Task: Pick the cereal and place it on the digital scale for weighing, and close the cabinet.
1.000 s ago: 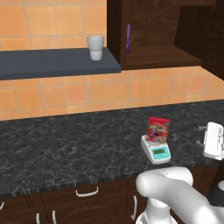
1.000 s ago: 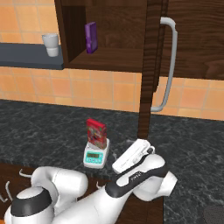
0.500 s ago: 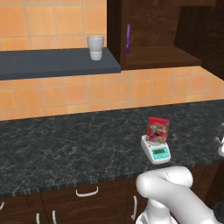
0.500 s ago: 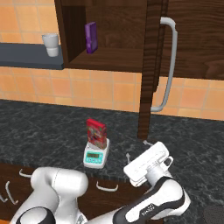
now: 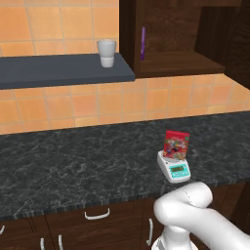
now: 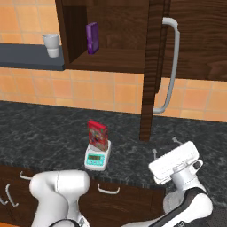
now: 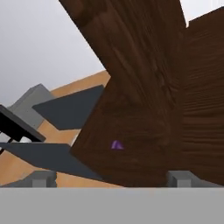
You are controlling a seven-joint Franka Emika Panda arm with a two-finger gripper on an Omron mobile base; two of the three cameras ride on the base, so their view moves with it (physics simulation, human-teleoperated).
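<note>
On scale: cereal (image 6: 97, 135) upright atop digital scale (image 6: 97, 158).
Cabinet (image 6: 155, 66): door ajar.
Pincer (image 6: 164, 146): empty, fingers apart, at 3 o'clock from scale.

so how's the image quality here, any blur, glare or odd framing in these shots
Left base view: even flat lighting, no glare, the cereal print soft and unreadable. Right base view: sharp enough, the cabinet door edge clear, only a faint shadow under the digital scale. Hand view: steeply tilted, looking up at dark wood, the fingers blurry at the bottom.
</note>
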